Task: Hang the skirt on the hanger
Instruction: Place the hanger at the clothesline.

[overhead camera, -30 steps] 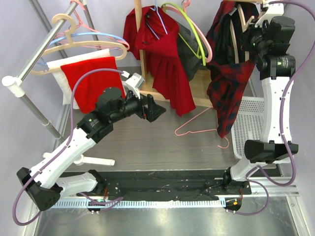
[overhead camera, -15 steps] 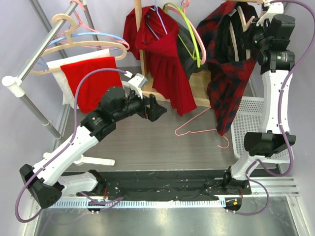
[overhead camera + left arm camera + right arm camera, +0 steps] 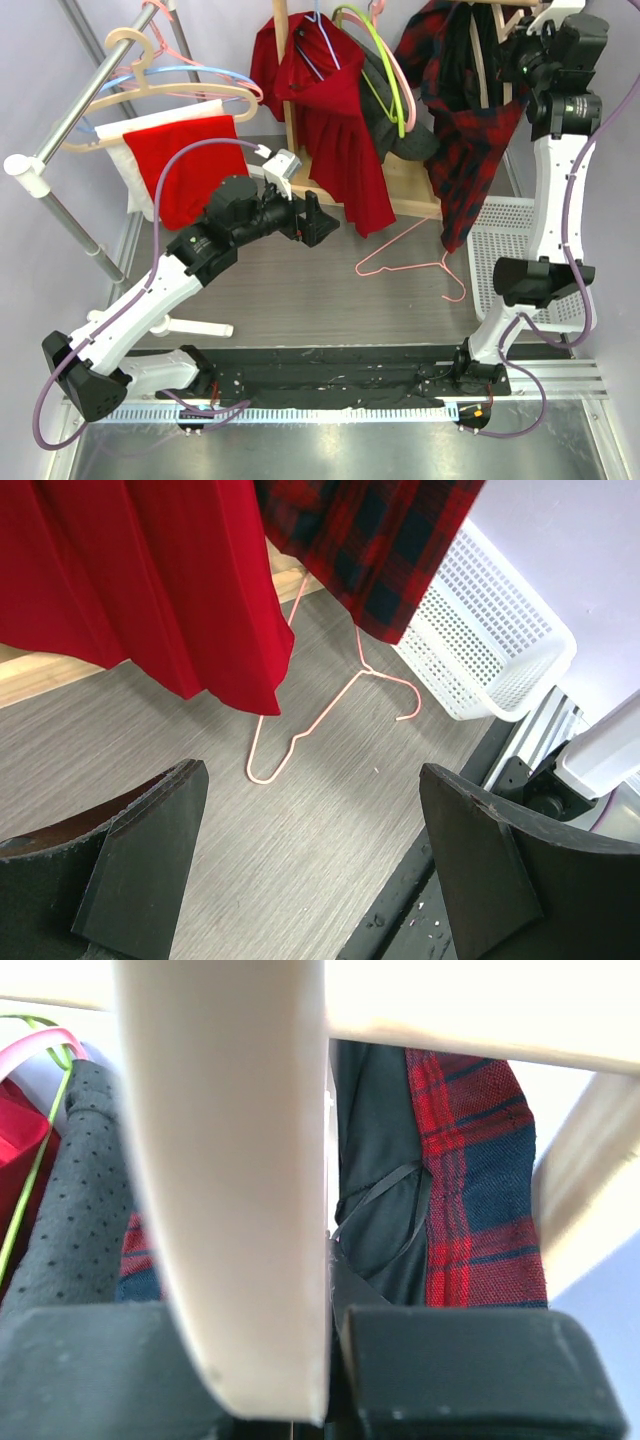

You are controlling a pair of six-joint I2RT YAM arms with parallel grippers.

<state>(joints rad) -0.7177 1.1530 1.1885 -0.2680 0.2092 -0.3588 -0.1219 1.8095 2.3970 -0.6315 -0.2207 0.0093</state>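
The red-and-navy plaid skirt hangs on a pale wooden hanger at the top right. My right gripper is shut on that hanger and holds it high beside the wooden rack. In the right wrist view the cream hanger bar sits between the jaws, with the plaid cloth and its black lining behind. My left gripper is open and empty over the table, below the hanging red dress. The left wrist view shows the plaid hem at the top.
A pink wire hanger lies on the table; it also shows in the left wrist view. A white mesh basket stands at the right. A metal rail with hangers and a red cloth is at the left.
My right arm has moved the hanger with the plaid skirt further back, toward the rack. My left gripper has barely moved.
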